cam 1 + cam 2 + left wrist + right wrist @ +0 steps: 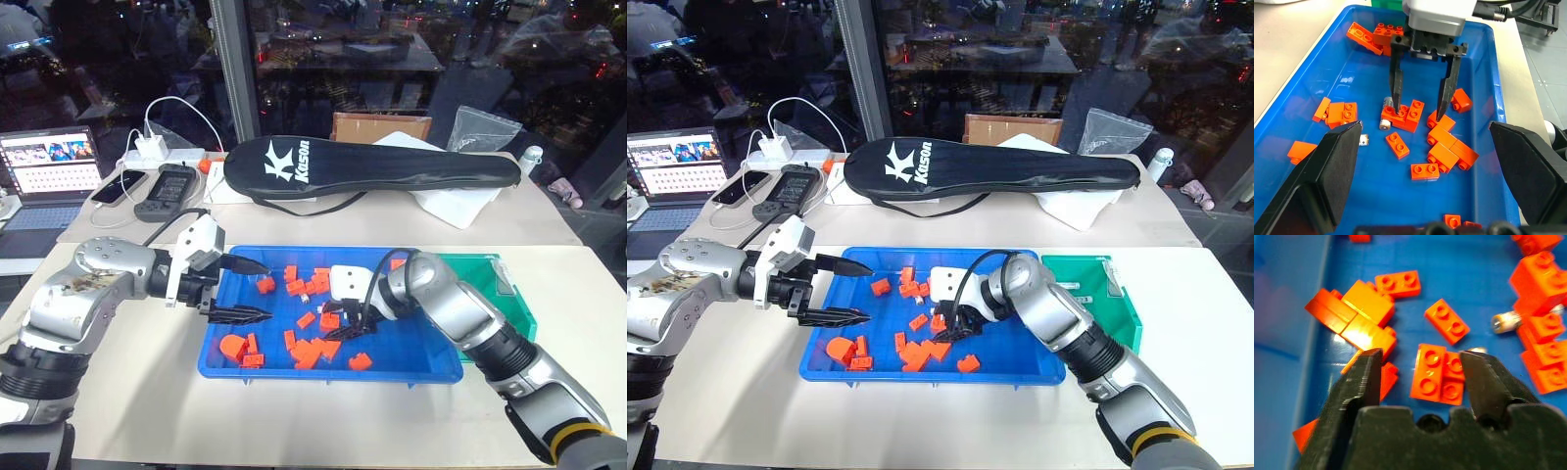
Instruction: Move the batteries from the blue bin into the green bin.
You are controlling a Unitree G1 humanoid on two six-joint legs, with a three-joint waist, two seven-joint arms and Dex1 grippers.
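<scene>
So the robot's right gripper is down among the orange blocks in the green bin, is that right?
Not quite: the right gripper is down among the orange blocks, but in the blue bin, not the green bin. The left eye view shows this; the green bin sits beside the blue one.

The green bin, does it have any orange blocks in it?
No. The green bin holds just a few pale slim pieces; the orange blocks lie in the blue bin.
</scene>
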